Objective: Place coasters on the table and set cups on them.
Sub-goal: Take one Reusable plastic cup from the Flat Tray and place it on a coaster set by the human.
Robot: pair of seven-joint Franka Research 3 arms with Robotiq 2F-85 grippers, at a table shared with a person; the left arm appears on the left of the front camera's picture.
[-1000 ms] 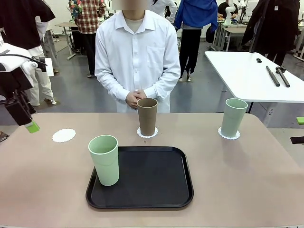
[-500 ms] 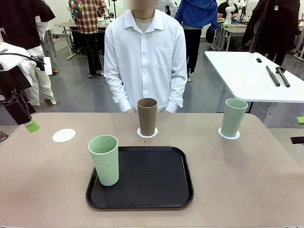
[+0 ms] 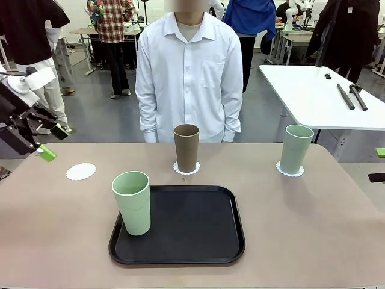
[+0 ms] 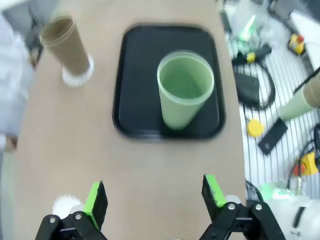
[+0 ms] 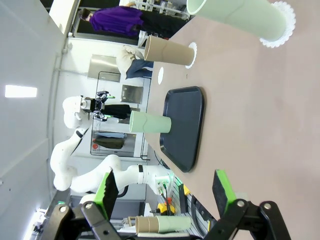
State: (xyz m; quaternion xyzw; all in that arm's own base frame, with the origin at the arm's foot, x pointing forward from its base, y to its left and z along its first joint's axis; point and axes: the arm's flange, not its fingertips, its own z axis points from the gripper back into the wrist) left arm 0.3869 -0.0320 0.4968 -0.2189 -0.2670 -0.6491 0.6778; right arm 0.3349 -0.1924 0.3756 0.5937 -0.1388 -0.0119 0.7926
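Note:
On the beige table (image 3: pixel 313 229), a brown cup (image 3: pixel 186 147) stands on a lacy white coaster (image 3: pixel 186 169) at centre back. A mint green cup (image 3: pixel 296 148) stands on another coaster (image 3: pixel 290 171) at the right. The second mint cup (image 3: pixel 132 202) stands upright on the black tray's (image 3: pixel 192 229) left side. A third coaster (image 3: pixel 80 171) lies bare at the left. My left gripper (image 3: pixel 51 142) hangs open above the table's left edge, beyond the bare coaster. In the left wrist view it (image 4: pixel 155 197) is open and empty, facing the mint cup (image 4: pixel 185 90). My right gripper (image 5: pixel 167 190) is open and empty above the table.
A person in a white shirt (image 3: pixel 189 72) stands at the far side behind the brown cup. A white table (image 3: pixel 319 96) with black tools stands at the back right. Cables and small gear (image 4: pixel 260 85) lie past the table's near edge.
My left gripper has moved a little and tilted, its fingers now pointing to the right. The person has shifted right and unclasped their hands. Cups and coasters have not moved.

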